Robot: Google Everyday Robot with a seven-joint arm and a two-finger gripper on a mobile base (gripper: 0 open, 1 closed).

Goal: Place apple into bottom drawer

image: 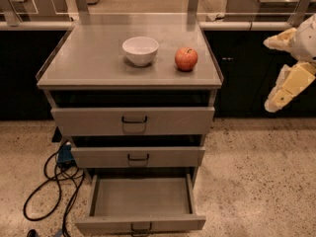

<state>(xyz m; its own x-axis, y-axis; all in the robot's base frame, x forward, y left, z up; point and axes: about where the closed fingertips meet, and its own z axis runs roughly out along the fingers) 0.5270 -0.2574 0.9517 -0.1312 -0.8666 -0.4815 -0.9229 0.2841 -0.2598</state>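
Note:
The red apple with yellowish patches stands on the grey cabinet top, right of the white bowl. The bottom drawer is pulled out at the cabinet's foot and its flat grey inside is bare. My gripper hangs in the air at the right edge of the view, to the right of the cabinet and a little higher than the apple. Its two cream fingers stand apart and hold nothing.
Two closed grey drawers sit above the open one. Black cables lie on the speckled floor at the cabinet's left. Dark counters run behind the cabinet on both sides.

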